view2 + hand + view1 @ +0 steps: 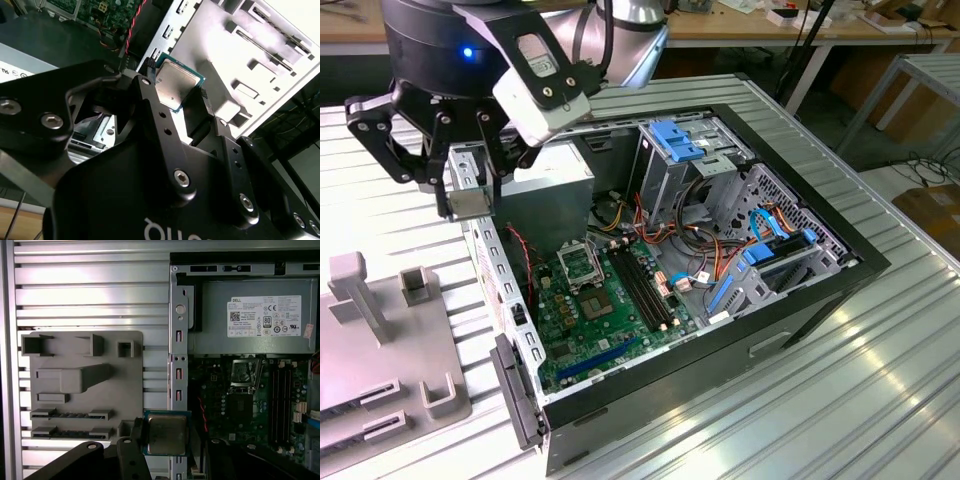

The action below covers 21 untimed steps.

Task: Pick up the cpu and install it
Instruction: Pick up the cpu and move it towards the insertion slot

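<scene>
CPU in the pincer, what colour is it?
The cpu has a silver-grey lid with a green rim, clearest in the first wrist view.

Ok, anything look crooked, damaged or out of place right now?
Nothing stands out. The CPU sits square in the tool, gripped by two opposite edges, above the computer case's side wall. The motherboard socket looks open, with nothing lying across it.

You see ribbed shiny metal table (880,400), matt grey plastic fixture (127,385), dull metal-lidded cpu (166,434), matt black gripper (175,95).
</scene>
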Available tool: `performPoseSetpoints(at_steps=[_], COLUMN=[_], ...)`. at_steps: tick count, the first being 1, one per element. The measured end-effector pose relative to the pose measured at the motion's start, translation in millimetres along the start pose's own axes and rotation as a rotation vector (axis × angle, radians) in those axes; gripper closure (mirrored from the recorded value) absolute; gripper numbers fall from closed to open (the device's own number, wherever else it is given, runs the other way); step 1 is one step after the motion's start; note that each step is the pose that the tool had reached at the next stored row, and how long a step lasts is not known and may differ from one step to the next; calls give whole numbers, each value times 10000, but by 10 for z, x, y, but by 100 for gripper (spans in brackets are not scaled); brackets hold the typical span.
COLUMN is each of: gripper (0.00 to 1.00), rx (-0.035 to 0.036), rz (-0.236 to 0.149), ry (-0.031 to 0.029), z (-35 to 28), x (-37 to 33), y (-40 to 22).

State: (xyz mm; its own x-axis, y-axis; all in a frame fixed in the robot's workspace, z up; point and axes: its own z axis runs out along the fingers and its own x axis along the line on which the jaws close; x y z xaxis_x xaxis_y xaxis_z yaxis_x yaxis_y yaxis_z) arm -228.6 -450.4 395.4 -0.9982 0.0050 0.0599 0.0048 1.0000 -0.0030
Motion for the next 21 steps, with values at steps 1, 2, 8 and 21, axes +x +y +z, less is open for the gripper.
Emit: performPoseSetpoints(at_steps=[1,2,8,21], gripper=[53,53,53,53], rx=[-1,0,0,0], rz=[0,-1,-1,-1], ry=[0,0,-1,-1], z=[0,-1,-4,-9], x=[-14,-30,-129,-327], y=[0,0,0,1])
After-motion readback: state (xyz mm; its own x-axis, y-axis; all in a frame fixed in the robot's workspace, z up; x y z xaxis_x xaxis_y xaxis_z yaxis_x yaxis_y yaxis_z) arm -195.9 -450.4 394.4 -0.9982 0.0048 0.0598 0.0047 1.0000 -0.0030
